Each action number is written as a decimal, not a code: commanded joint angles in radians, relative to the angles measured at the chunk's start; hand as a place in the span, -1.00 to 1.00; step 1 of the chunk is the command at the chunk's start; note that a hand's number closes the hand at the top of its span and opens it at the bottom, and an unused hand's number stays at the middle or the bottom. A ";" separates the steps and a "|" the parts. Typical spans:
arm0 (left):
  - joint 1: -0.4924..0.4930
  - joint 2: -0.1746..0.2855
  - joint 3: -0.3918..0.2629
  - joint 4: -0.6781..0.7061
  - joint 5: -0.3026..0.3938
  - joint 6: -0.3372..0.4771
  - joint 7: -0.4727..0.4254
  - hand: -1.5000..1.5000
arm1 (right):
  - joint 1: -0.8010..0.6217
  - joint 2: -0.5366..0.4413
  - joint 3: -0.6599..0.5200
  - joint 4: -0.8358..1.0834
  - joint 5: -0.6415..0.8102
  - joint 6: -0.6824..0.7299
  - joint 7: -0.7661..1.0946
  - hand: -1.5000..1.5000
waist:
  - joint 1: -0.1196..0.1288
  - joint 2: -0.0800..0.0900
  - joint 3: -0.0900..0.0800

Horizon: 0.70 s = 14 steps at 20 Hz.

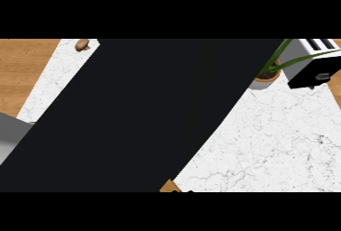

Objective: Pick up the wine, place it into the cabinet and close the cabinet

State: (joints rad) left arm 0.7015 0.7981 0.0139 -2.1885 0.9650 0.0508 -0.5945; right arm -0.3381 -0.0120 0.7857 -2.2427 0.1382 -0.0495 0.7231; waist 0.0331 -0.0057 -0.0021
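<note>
White marble counter [279,144] sits half hidden under a broad dark panel [146,113], with potted plant [268,74] and toaster [313,61] tucked upper right; neither hand shows, so grip unknowable.

A large flat panel [146,113] crossed my view slantwise, covering most of the tabletop [279,149]. Right of it, far back, a potted plant [268,76] stood just left of a toaster [307,71].
</note>
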 commanded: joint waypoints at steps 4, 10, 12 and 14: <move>0.067 -0.023 0.094 -0.037 0.018 -0.088 0.012 -1.00 | -0.341 0.012 -0.073 0.297 -0.059 -0.218 -0.028 1.00 | 0.014 0.003 0.001; 0.083 -0.028 0.161 -0.078 0.071 -0.092 0.106 -1.00 | -0.516 0.012 -0.181 0.555 -0.134 -0.233 -0.116 1.00 | 0.009 0.008 0.002; 0.060 -0.050 0.154 -0.030 0.076 -0.131 0.115 -1.00 | -0.577 0.012 -0.242 0.604 -0.165 -0.209 -0.134 1.00 | -0.001 0.008 0.002; 0.003 0.000 0.217 0.027 0.109 -0.158 0.163 -1.00 | -0.592 0.012 -0.256 0.633 -0.139 -0.200 -0.131 1.00 | -0.015 0.008 0.002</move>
State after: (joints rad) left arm 0.7536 0.7700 0.1709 -2.1913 1.0298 -0.0887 -0.4944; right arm -0.8479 -0.0001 0.5812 -1.7072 0.0077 -0.2450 0.6133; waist 0.0314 0.0011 -0.0008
